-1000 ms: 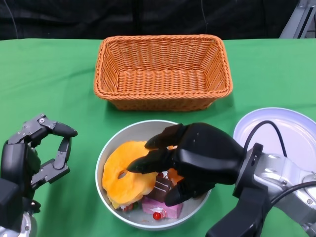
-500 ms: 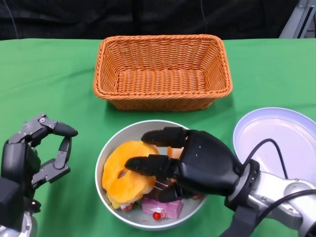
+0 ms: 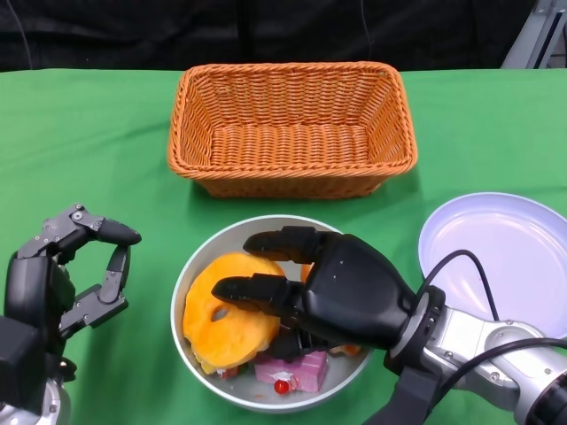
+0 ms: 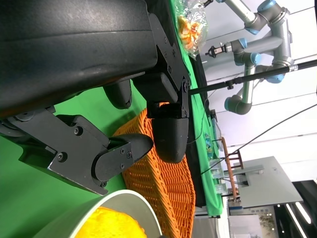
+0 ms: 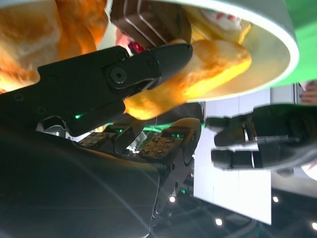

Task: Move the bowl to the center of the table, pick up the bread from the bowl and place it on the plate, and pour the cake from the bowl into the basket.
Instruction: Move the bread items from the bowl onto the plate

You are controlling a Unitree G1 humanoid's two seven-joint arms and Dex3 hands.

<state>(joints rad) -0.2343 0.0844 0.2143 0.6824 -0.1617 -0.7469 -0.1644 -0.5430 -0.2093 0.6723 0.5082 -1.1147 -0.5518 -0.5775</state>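
Inside the bowl (image 3: pixel 193 266), the right hand (image 3: pixel 323 288) has slid further over the bread (image 3: pixel 226 310), fingers still open over it; left hand (image 3: pixel 62 279) idles beside the bowl, fingers mostly closed; lift seems imminent.

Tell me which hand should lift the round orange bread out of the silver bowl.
The right hand. Its fingers already lie across the round orange bread inside the silver bowl, and the white plate lies on that side. The left hand hangs empty beside the bowl.

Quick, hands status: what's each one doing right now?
Left hand: mostly closed, holding nothing, beside the bowl.
Right hand: in the bowl, fingers on the bread; whether it actually grips it cannot be told.
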